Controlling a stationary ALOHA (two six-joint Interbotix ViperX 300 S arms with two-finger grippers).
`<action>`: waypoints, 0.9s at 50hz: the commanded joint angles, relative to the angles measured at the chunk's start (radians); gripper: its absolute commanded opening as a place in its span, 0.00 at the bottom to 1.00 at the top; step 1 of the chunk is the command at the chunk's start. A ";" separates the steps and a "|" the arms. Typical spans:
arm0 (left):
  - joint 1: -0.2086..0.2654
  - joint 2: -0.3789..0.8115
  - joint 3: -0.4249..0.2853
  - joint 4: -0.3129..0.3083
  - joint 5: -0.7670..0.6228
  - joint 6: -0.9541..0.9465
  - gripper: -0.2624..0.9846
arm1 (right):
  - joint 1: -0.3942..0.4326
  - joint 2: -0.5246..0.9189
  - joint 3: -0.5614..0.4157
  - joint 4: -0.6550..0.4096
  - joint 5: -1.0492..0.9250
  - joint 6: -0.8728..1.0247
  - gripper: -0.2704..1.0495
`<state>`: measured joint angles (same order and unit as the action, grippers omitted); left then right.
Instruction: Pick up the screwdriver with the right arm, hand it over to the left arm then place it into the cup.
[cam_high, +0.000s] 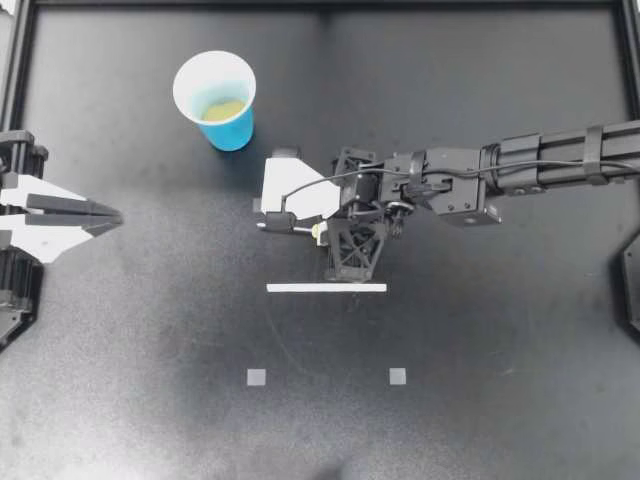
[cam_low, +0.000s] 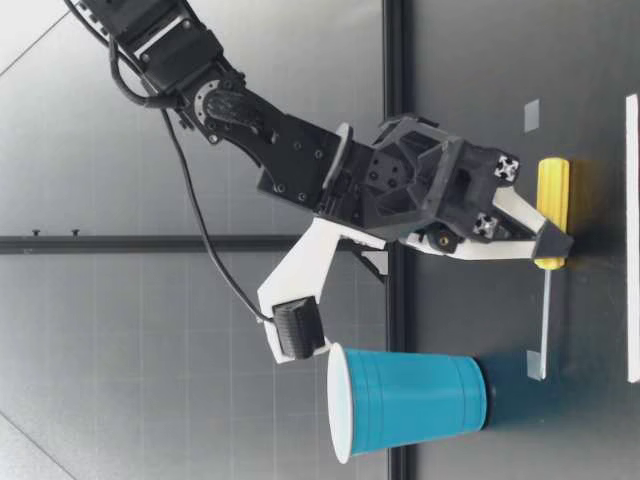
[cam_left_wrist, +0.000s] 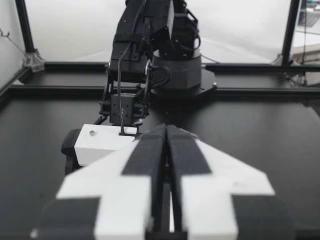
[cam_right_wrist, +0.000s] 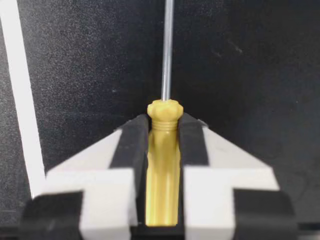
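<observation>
- Screwdriver (cam_low: 553, 185) is in the right tool (cam_high: 312, 230), low over the middle of the counter (cam_high: 480, 400). I cannot tell whether it has left the surface.
- The right tool's fingers (cam_right_wrist: 131, 145) are closed on the yellow handle (cam_right_wrist: 162, 170) from both sides. The bare shaft (cam_right_wrist: 167, 50) sticks out ahead of them, pointing toward the left arm's side.
- The left tool (cam_high: 115, 215) hangs well apart at the counter's edge, its two fingers pinched together with nothing between them.
- The step in hand looks like the pick-up: the grip is made, and the lift and hand-over are not yet done.
- The next move probably calls for raising the screwdriver and carrying it toward the left tool. That tool would have to open first, then take the shaft or whatever part of the handle is free.
- The blue cup (cam_high: 230, 130) stands upright near the right arm's white camera bracket (cam_high: 295, 185). In the low view the bracket hangs just above its rim, so a careless swing could tip it.
- A white strip (cam_high: 326, 288) and two small squares (cam_high: 257, 377) lie flat on the counter and should block nothing.
</observation>
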<state>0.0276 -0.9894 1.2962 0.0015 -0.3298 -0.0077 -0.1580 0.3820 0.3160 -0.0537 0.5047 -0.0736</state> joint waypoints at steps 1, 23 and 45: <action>0.000 0.006 -0.011 0.000 -0.011 0.003 0.31 | -0.008 -0.025 -0.018 -0.003 -0.005 -0.003 0.20; 0.000 0.150 0.002 -0.034 -0.153 -0.002 0.51 | 0.009 -0.242 0.155 0.035 -0.310 0.055 0.20; 0.002 0.417 -0.038 -0.103 -0.474 -0.006 0.75 | 0.083 -0.446 0.465 0.040 -1.042 0.201 0.20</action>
<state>0.0276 -0.6059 1.2962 -0.0982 -0.7639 -0.0138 -0.0844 -0.0230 0.7747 -0.0138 -0.4387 0.1258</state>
